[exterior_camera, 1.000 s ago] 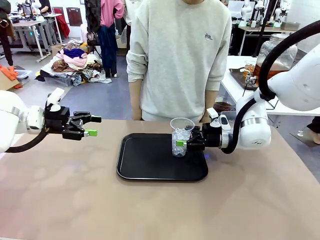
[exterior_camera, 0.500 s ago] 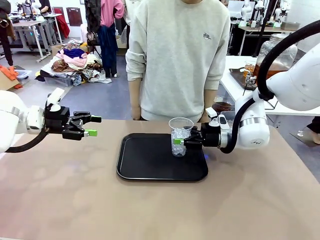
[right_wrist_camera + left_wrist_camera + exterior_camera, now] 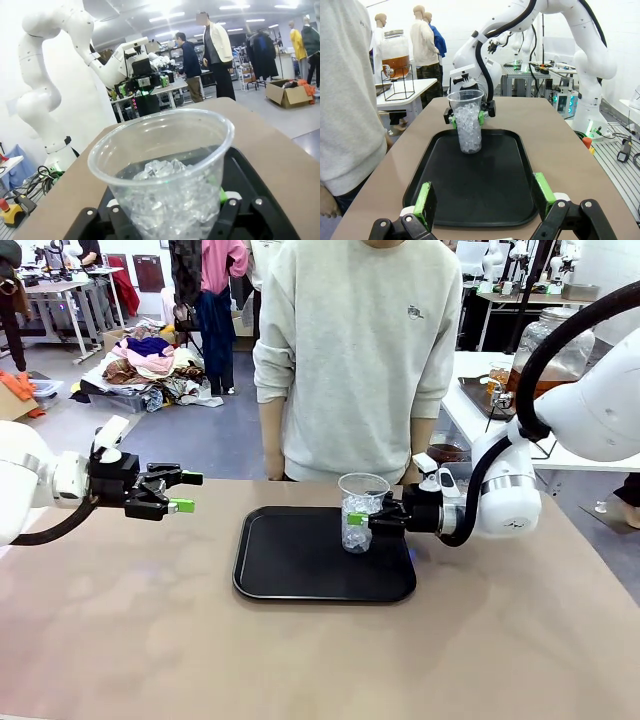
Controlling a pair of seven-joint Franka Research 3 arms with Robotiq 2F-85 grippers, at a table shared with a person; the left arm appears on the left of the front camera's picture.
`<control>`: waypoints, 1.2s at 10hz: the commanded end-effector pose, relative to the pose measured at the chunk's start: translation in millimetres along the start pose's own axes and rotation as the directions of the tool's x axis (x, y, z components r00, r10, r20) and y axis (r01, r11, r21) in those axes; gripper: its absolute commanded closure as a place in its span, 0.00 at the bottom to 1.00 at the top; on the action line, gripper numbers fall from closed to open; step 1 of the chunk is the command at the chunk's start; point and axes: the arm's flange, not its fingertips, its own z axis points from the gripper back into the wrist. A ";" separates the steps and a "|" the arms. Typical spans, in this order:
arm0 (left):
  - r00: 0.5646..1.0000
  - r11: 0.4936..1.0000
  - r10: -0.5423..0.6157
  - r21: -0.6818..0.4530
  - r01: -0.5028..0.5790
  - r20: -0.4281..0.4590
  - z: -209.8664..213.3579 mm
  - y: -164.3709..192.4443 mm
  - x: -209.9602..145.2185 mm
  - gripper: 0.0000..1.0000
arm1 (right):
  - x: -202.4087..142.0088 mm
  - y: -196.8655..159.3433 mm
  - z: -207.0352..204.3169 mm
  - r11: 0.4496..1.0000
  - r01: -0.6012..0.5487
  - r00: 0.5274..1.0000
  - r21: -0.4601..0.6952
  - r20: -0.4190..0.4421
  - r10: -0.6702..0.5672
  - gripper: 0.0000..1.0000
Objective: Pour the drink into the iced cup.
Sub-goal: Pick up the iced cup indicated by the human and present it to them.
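Iced cup [image 3: 361, 512]: clear plastic, upright, mostly filled with white ice cubes, standing at the far right part of the black tray [image 3: 300, 575]. Right gripper [image 3: 357, 521] fingers are clamped on its wall. Left gripper [image 3: 188, 492] fingers are spread, holding nothing.

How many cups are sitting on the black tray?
1. The clear cup, filled with ice, stands upright near the far right corner of the tray, with the right tool shut on it. The rest of the tray is in plain view, so no cup looks hidden.

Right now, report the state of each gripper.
Left gripper: open, holding nothing.
Right gripper: closed on the iced cup.
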 end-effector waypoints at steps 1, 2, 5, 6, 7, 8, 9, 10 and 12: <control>1.000 1.000 0.000 0.001 0.000 0.007 -0.9 0.7 1.8 0.00 | 33.9 -3.7 8.4 0.999 -0.022 1.000 0.032 0.000 0.022 0.35; 1.000 1.000 0.000 0.001 0.000 0.007 -0.9 0.7 1.8 0.00 | 50.0 -5.9 12.0 0.999 -0.035 0.999 0.036 -0.001 0.035 0.35; 1.000 1.000 0.000 0.001 0.000 0.007 -0.9 0.7 1.8 0.00 | 104.9 -17.4 19.5 0.997 -0.062 0.998 0.040 0.000 0.062 0.35; 1.000 1.000 0.000 0.001 0.000 0.007 -0.9 0.7 1.8 0.00 | 119.0 -23.4 19.9 0.997 -0.068 0.998 0.022 0.002 0.068 0.35; 1.000 1.000 0.000 0.001 0.000 0.007 -0.9 0.7 1.8 0.00 | 130.7 -30.8 19.2 0.998 -0.062 0.998 -0.001 -0.001 0.062 0.35; 1.000 1.000 0.000 0.001 0.000 0.007 -0.9 0.7 1.8 0.00 | 136.7 -36.2 17.6 0.999 -0.052 0.999 -0.006 0.002 0.052 0.35; 1.000 1.000 0.000 0.001 0.000 0.007 -0.9 0.7 1.8 0.00 | 140.2 -39.8 15.9 0.999 -0.047 0.999 -0.014 -0.007 0.047 0.35; 1.000 1.000 0.000 0.001 0.000 0.007 -0.9 0.7 1.8 0.00 | 141.5 -40.5 17.3 0.999 -0.045 0.999 -0.017 -0.007 0.045 0.35; 1.000 1.000 0.000 0.001 0.000 0.007 -0.9 0.7 1.8 0.00 | 134.8 -31.8 21.9 0.997 -0.082 0.997 0.000 -0.007 0.082 0.35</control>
